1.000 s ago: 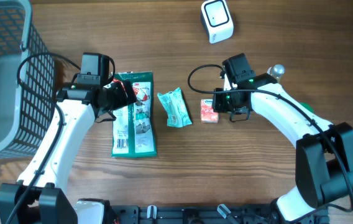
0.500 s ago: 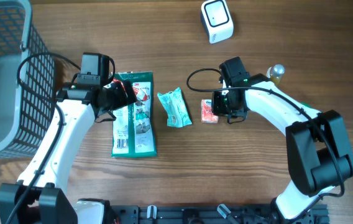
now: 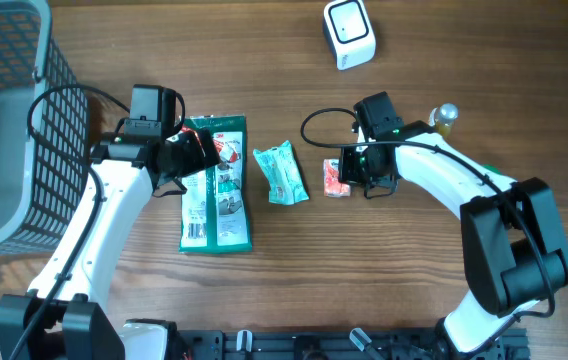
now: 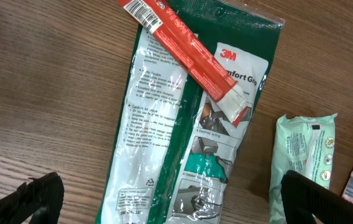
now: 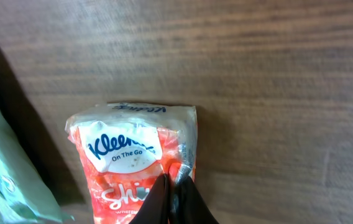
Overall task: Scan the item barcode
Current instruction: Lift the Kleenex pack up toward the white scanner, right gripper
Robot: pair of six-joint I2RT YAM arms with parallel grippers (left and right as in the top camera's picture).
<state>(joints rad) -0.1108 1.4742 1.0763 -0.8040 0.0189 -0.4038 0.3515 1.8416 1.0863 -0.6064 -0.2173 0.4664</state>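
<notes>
Pickup step: my left gripper hangs wide open over the 3M package, the green wipes pack lies beside it, and my right gripper pinches the Kleenex pack on the table, so next I'd lift it, barcode toward the white scanner.

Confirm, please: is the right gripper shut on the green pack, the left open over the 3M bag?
No: the right wrist view shows the right gripper shut on the Kleenex pack, not the green pack. The left gripper is open over the 3M bag.
</notes>
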